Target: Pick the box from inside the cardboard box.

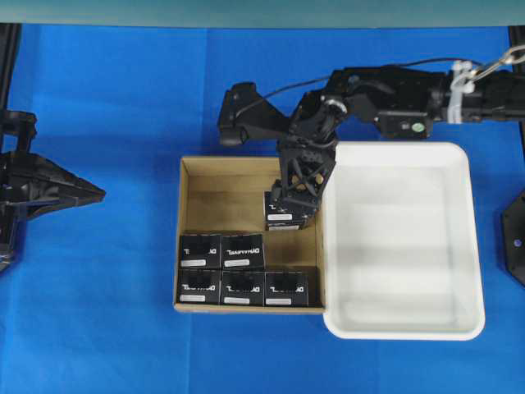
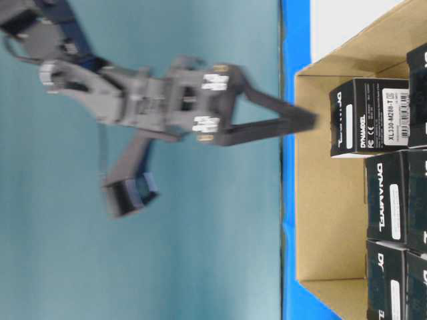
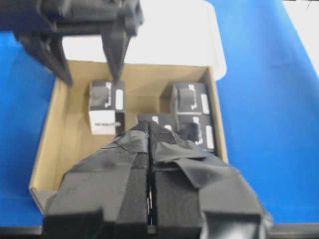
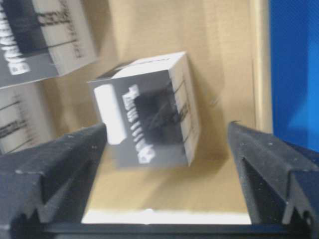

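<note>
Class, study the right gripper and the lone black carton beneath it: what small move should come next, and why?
Probably lower the right gripper a little further and then close. Its jaws stand wide open on either side of the box, which sits apart from the other cartons in the cardboard box, not yet gripped.

The cardboard box (image 1: 187, 238) lay open on top, its left and upper floor bare, so room stood there. Five cartons (image 1: 232, 269) crowded the lower rows, and a lone box (image 4: 149, 119) sat near the right wall, flanked by the wide-spread right gripper (image 4: 167, 149). The white tray (image 1: 467, 246) pressed against that wall outside
</note>
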